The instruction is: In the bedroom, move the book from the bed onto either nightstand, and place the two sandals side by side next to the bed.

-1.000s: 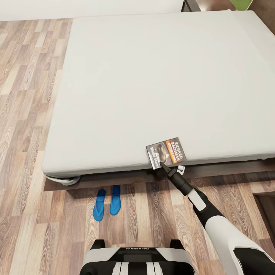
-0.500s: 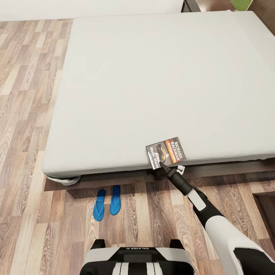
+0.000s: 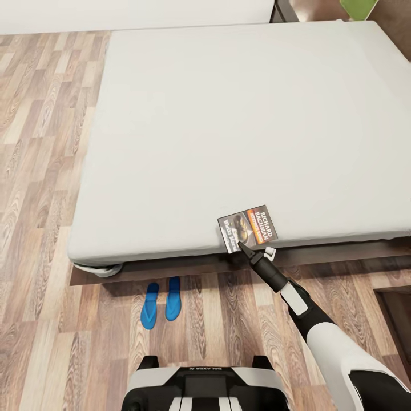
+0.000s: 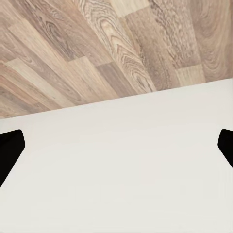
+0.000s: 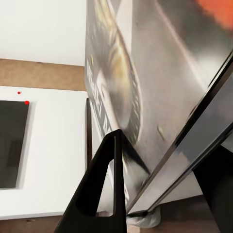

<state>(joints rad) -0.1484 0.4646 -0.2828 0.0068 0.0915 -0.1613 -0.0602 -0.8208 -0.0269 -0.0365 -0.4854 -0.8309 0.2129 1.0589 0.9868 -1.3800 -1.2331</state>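
Bed: the bed (image 3: pixel 240 114) on plank floor.
Right gripper (image 3: pixel 244 246): jaws clamped on the book (image 3: pixel 249 226); lifted clear and being carried.
Left gripper (image 4: pixel 116 145): spread, empty.

Head view: from high above the near floor (image 3: pixel 51 319), looking steeply down and forward across the whole bed (image 3: pixel 240 114), near edge to far. Right wrist view: pressed very close against the book (image 5: pixel 145 73) at the bed's near right edge, the same book (image 3: pixel 248 227) seen small from the head. Left wrist view: looking close down on a pale surface (image 4: pixel 116 174) with plank flooring (image 4: pixel 97 43) beyond.
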